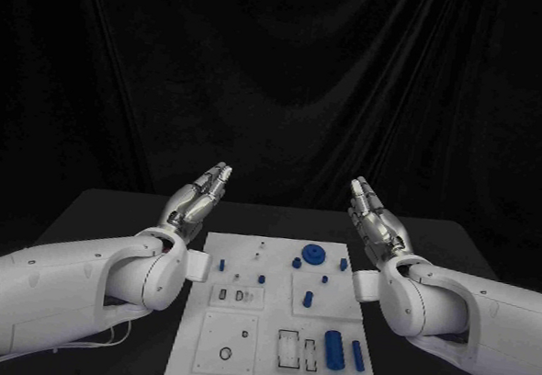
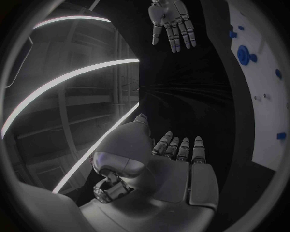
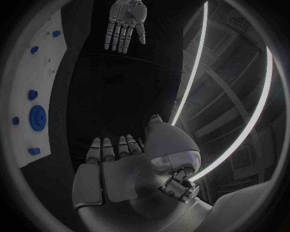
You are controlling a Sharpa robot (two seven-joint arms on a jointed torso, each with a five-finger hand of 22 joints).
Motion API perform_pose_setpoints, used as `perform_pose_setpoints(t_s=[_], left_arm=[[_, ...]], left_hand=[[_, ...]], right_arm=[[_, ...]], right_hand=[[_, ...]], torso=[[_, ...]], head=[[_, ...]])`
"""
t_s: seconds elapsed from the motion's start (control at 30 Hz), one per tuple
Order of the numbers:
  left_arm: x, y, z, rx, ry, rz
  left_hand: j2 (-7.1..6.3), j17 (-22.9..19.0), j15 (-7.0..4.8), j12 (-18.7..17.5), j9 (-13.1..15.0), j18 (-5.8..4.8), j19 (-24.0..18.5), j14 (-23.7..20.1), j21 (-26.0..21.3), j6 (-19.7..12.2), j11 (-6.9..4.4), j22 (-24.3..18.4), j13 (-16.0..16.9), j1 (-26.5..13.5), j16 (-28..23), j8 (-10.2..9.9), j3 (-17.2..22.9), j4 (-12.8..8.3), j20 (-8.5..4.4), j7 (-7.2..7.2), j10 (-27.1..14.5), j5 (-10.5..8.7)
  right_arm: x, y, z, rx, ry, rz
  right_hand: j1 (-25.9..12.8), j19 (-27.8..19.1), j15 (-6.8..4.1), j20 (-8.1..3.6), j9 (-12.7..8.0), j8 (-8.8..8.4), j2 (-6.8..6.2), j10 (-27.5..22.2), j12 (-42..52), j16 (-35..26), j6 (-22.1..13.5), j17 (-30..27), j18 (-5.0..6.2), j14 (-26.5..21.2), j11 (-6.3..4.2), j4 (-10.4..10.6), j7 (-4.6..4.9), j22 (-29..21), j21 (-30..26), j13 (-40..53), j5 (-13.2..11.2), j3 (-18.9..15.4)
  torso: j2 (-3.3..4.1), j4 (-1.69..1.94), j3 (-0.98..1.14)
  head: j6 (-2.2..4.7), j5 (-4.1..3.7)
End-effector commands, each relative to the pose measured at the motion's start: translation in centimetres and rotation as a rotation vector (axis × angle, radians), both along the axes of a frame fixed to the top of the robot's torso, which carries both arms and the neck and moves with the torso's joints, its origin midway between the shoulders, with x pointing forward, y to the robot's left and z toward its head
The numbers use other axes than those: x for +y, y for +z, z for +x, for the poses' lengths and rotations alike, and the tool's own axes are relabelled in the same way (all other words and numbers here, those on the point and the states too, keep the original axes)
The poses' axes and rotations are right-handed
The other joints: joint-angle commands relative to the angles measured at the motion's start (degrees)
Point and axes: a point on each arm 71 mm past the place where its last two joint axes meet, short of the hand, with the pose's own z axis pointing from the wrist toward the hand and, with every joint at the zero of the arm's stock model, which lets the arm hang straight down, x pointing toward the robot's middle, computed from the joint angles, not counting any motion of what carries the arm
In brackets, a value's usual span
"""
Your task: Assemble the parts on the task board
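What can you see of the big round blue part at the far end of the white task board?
The large round blue disc-shaped part looks like matte plastic, with a raised ring and a hub at its centre. It lies flat on the white task board, near the board's far edge, toward the robot's right. Smaller blue pieces sit close around it, apart from it. Nothing touches it; both hands are raised past the board's far end.

The flat white rectangular task board (image 1: 284, 323) lies on the black table (image 1: 108, 214) between the 2 white arms. The silver left hand (image 1: 196, 199) and silver right hand (image 1: 376, 221) hover beside the board's far corners, fingers straight, holding nothing. A round blue disc part (image 1: 315, 253) sits near the board's far edge; 2 blue cylinder parts (image 1: 334, 350) lie toward its near right.
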Motion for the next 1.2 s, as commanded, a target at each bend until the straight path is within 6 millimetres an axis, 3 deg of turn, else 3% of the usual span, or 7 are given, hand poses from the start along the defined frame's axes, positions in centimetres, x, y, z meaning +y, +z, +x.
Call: perform_pose_setpoints(t_s=[0.03, 0.37, 0.63, 0.7, 0.77, 1.03, 1.2], left_arm=[[-0.6, 1.4, 0.1, -0.096, -0.137, -0.189], [-0.5, 2.1, 0.3, -0.136, -0.206, -0.268], [0.6, 1.8, 0.5, -0.133, -0.226, -0.292], [0.6, 1.8, 0.5, -0.130, -0.227, -0.291], [0.6, 1.8, 0.5, -0.127, -0.227, -0.290], [0.4, 1.7, 0.7, -0.119, -0.236, -0.291], [0.7, 1.8, 0.6, -0.122, -0.243, -0.300]], left_hand=[[0.43, -0.05, 0.75, -0.38, 0.08, 0.77, -0.04, 0.09, -0.34, 0.09, -0.71, -0.10, -0.10, 2.26, -0.21, 0.27, -0.29, 0.74, 0.78, -0.51, 0.10, 0.66], [0.42, -0.05, 1.10, -0.38, 0.10, 0.68, -0.04, 0.09, -0.34, 0.16, -0.86, -0.10, -0.10, 2.42, -0.21, 0.30, -0.32, 0.73, 1.03, -0.72, 0.10, 0.68], [0.48, -0.05, 1.39, -0.38, 0.13, 0.61, -0.04, 0.09, -0.34, 0.31, -0.78, -0.10, -0.10, 2.53, -0.21, 0.33, -0.28, 0.74, 1.24, -0.69, 0.10, 0.88], [0.48, -0.05, 1.39, -0.38, 0.13, 0.61, -0.04, 0.09, -0.34, 0.31, -0.78, -0.10, -0.10, 2.53, -0.21, 0.33, -0.28, 0.74, 1.24, -0.69, 0.10, 0.89], [0.50, -0.05, 1.71, -0.38, 0.15, 0.55, -0.04, 0.09, -0.34, 0.46, -0.60, -0.10, -0.10, 2.70, -0.21, 0.36, -0.23, 0.73, 1.53, -0.54, 0.10, 1.00], [0.51, -0.05, 2.06, -0.38, 0.17, 0.51, -0.04, 0.09, -0.34, 0.62, -0.62, -0.10, -0.10, 2.81, -0.21, 0.39, -0.21, 0.75, 1.85, -0.54, 0.10, 0.91], [0.53, -0.05, 2.38, -0.38, 0.18, 0.48, -0.04, 0.09, -0.34, 0.71, -0.65, -0.10, -0.10, 2.92, -0.21, 0.40, -0.17, 0.74, 2.14, -0.57, 0.10, 0.95]], right_arm=[[0.4, 0.2, -0.1, 0.018, 0.052, 0.084], [0.4, 0.2, -0.1, 0.018, 0.052, 0.084], [0.0, 0.1, 0.3, 0.049, 0.108, 0.117], [-0.1, 0.3, 0.4, 0.046, 0.116, 0.121], [-0.2, 0.6, 0.5, 0.047, 0.127, 0.126], [-1.2, 2.1, 1.1, 0.056, 0.161, 0.137], [-1.6, 3.4, 1.8, 0.049, 0.156, 0.124]], right_hand=[[0.67, -0.01, -13.49, -6.08, 0.06, 0.28, 0.12, 0.02, -0.28, -0.26, 0.39, -0.10, 0.79, -0.03, -0.14, -0.06, 0.00, -0.07, -0.22, -0.09, 0.24, -0.40], [1.88, -0.01, -9.79, -1.89, 0.15, 0.38, -0.29, 0.02, -0.28, -0.26, 0.91, -0.10, 0.76, -0.03, 2.74, -0.02, 2.63, -0.07, -0.22, -0.09, 0.50, -0.16], [2.39, -0.01, -8.08, 2.13, 0.23, 0.45, -0.36, 0.02, -0.28, -0.26, 1.26, -0.10, 0.61, -0.03, 3.87, -0.06, 3.67, -0.07, -0.22, -0.09, 0.74, 0.07], [3.28, -0.01, -5.52, 4.05, 0.39, 0.66, -0.82, 0.02, -0.28, -0.26, 2.03, -0.10, 0.61, -0.03, 5.14, -0.12, 4.89, -0.07, -0.22, -0.09, 1.00, 0.24], [4.66, -0.01, 0.78, 6.93, 0.53, 0.86, -1.36, 0.02, -0.28, -0.26, 2.95, -0.10, 0.60, -0.03, 6.15, -0.05, 6.00, -0.07, -0.22, -0.09, 1.20, 0.61], [5.16, 0.65, 6.24, 11.32, 0.82, 1.31, -1.65, 0.24, 0.09, -0.26, 4.62, -0.10, -0.10, -0.03, 8.21, 0.00, 7.76, 0.37, 0.36, 0.09, 1.23, 0.62], [8.33, 7.95, 12.30, 16.57, 1.23, 2.80, -3.15, 1.72, 2.53, 3.51, 6.81, 1.69, -0.85, 5.12, 13.83, -0.56, 9.90, 2.83, 4.94, 0.86, 1.69, 0.91]], torso=[[0.02, 0.02, 0.00], [0.02, 0.02, 0.00], [0.02, 0.01, 0.00], [0.02, 0.01, 0.00], [0.02, 0.01, 0.00], [0.08, 0.03, -0.01], [0.26, 0.29, -0.10]], head=[[0.02, -0.01], [0.02, -0.01], [-1.82, 0.02], [-1.82, 0.02], [-2.20, 0.13], [-3.60, -0.54], [-4.77, -0.57]])
